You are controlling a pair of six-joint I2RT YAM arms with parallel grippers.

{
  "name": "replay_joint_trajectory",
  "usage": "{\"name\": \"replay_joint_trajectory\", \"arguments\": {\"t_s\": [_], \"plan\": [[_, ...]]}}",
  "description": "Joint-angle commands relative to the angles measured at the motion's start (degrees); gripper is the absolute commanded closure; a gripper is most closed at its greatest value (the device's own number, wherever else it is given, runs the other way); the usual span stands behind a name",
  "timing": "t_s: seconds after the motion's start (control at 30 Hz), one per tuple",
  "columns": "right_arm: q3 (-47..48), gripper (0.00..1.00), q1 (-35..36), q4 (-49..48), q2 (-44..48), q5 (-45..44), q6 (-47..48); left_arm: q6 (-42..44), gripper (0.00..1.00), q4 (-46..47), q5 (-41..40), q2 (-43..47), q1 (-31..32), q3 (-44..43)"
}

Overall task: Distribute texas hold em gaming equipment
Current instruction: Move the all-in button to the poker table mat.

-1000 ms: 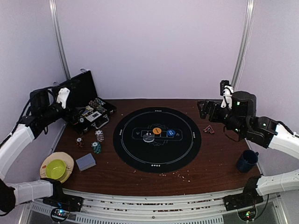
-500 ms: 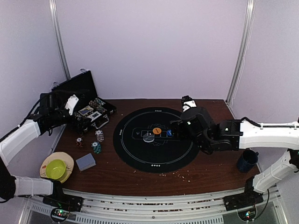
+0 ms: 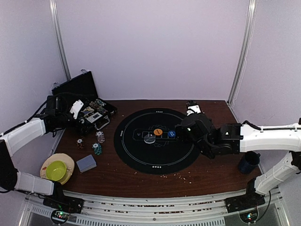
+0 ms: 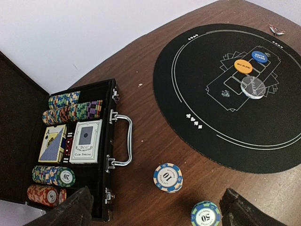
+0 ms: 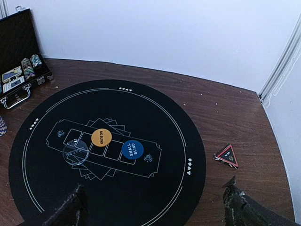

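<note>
Top view: I see the round black mat [image 3: 136, 155] mid-frame carrying the orange button [image 3: 158, 132], blue button [image 3: 171, 134] and clear disc [image 3: 149, 138] on its printed slots. Chip stacks [image 3: 100, 136] and a deck of cards [image 3: 86, 163] lie lower left, off the mat. Left wrist view: left gripper [image 4: 157, 200] fingers wide apart, nothing between them, above two chip stacks. The open black case [image 4: 110, 141] at left holds chip rows [image 4: 70, 112] and card packs [image 4: 86, 140]. Right wrist view: right gripper [image 5: 154, 197] fingers spread, empty, over the mat's lower part; red triangle [image 5: 226, 156] at right.
</note>
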State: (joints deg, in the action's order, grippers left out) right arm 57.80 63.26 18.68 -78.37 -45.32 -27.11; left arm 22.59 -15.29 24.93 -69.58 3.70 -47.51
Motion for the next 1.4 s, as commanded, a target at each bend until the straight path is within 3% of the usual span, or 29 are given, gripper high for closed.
{"name": "replay_joint_trajectory", "arguments": {"t_s": [0.0,0.43,0.77,1.37], "plan": [[-1.8,0.00,-0.2,-1.8,1.8,-3.2,-0.1,0.7,0.02,-0.4,1.4,-1.4,0.3,-1.3],[-0.8,0.00,-0.3,2.0,-2.6,-2.5,-3.7,3.7,0.02,-3.2,3.0,-7.7,3.7,-3.2],[-5.5,0.00,-0.5,-1.0,2.3,-2.4,-4.3,5.2,0.02,-7.5,-0.2,-14.5,4.0,-11.1],[-6.2,0.00,-1.2,-2.3,2.2,-4.2,-4.3,3.0,0.06,-4.2,-0.1,-17.3,4.0,-6.4]]}}
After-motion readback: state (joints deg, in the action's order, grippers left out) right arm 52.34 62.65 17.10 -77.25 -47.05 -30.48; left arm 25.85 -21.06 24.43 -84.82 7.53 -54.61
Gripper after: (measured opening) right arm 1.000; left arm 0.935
